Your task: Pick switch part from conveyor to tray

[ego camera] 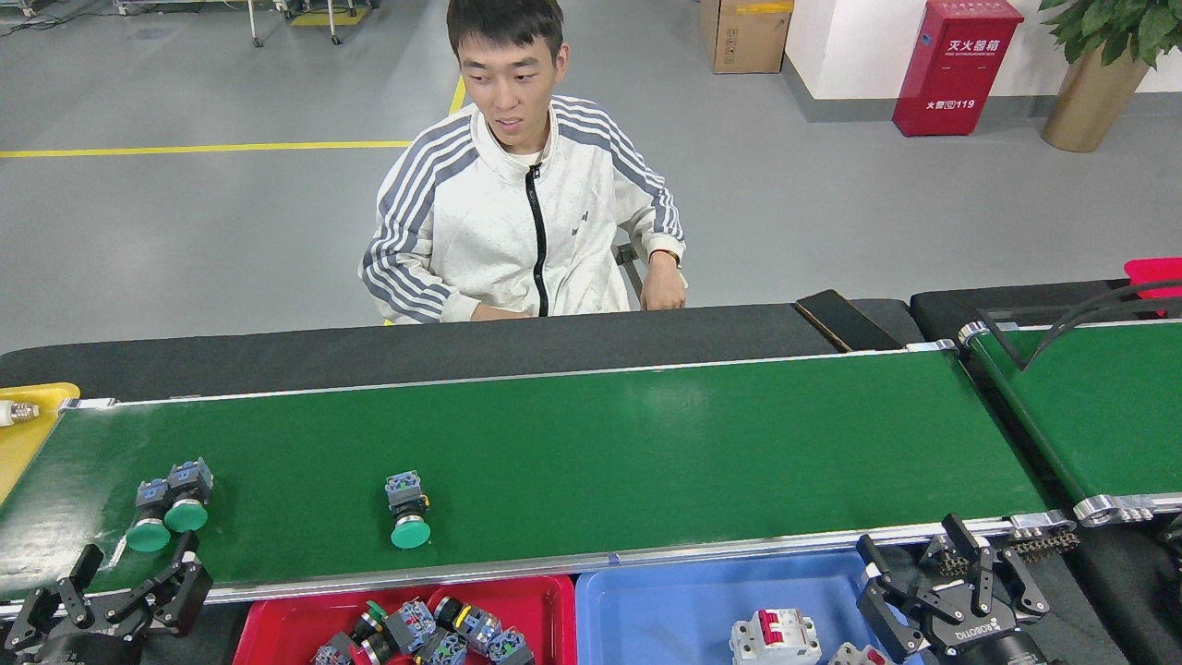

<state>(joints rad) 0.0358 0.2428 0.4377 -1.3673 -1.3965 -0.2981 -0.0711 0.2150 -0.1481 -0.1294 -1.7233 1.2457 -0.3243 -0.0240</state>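
The conveyor (pixel 646 434) is the long glossy green belt with silver rails. On it lie three switch parts with green mushroom caps: a pair (pixel 166 503) side by side at the far left and a single one (pixel 406 510) left of centre. My left gripper (pixel 106 577) stands open at the belt's near left edge, just below the pair, holding nothing. Over the blue tray (pixel 674 600) at the bottom right, my right gripper (pixel 923 565) is open and empty. A red tray (pixel 545 596) holds several switch parts (pixel 425 633).
A white circuit breaker (pixel 774 635) lies in the blue tray. A seated person (pixel 517 212) faces me across the belt. A second, narrower green belt (pixel 1099 406) runs at the right. A yellow tray (pixel 28 434) sits at the left end.
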